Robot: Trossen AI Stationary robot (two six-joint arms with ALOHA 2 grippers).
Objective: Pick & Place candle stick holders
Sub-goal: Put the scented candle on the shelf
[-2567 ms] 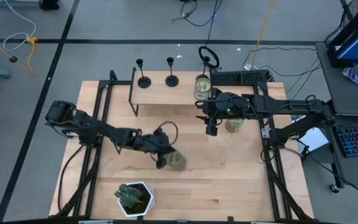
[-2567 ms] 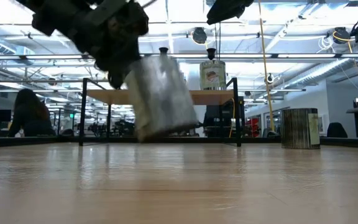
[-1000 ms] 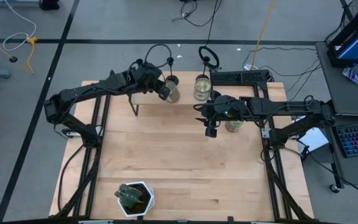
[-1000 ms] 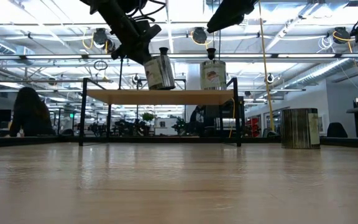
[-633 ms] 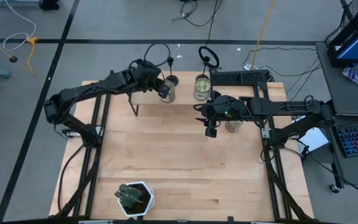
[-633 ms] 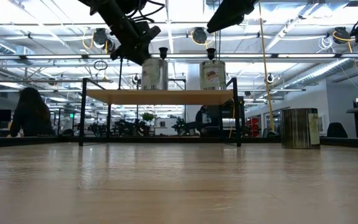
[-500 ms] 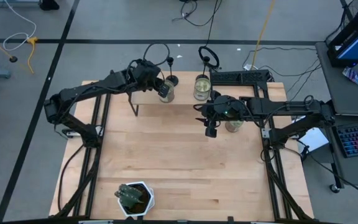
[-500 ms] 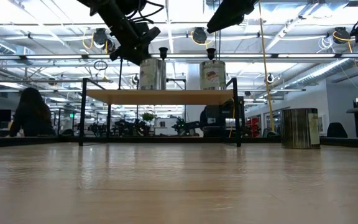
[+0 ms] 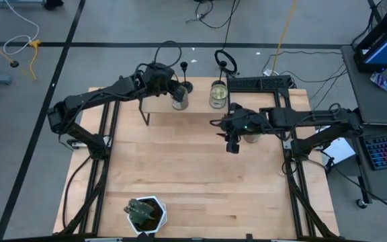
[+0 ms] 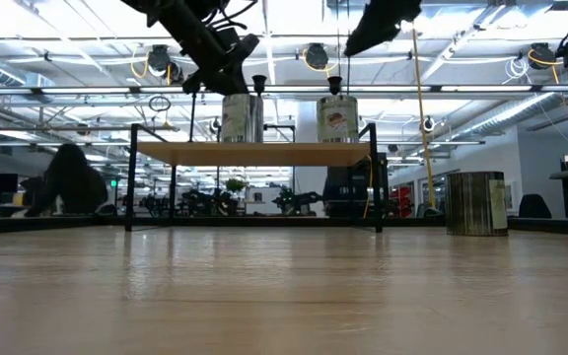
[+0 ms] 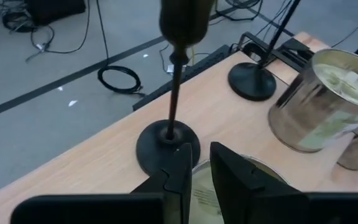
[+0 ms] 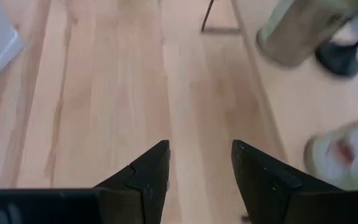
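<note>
Three black candle stick holders stand on their disc bases on the raised wooden shelf [image 9: 158, 107] at the table's far side. In the left wrist view one [image 11: 168, 142] is just beyond my fingers and one [image 11: 252, 81] farther off. The high view shows two [image 9: 185, 85]; my left arm hides the third. My left gripper [image 9: 172, 93] [image 11: 201, 171] is nearly closed at the top of a pale tin [image 9: 179, 101] [image 10: 243, 118] on the shelf. My right gripper [image 9: 232, 145] [image 12: 201, 165] is open and empty above the bare table. My left gripper comes from above, slanting toward the far side, at the tin's rim [image 11: 194, 169]. One finger [image 11: 232, 171] lies over the tin's open top and the other [image 11: 178, 171] outside its wall. The tin stands upright with its bottom on the shelf.
A second tin [image 9: 218, 94] [image 10: 336, 118] stands on the shelf to the right. A third [image 9: 251, 135] [image 10: 476, 203] stands on the table beside my right gripper. A white pot with a green plant [image 9: 145, 214] stands at the near left. A person [image 10: 67, 182] shows in the room behind.
My left gripper has raised the tin, which hung tilted over the table, so that it now stands upright on the shelf beside the candle stick holder. My right gripper has shifted a little toward the table's near edge.
</note>
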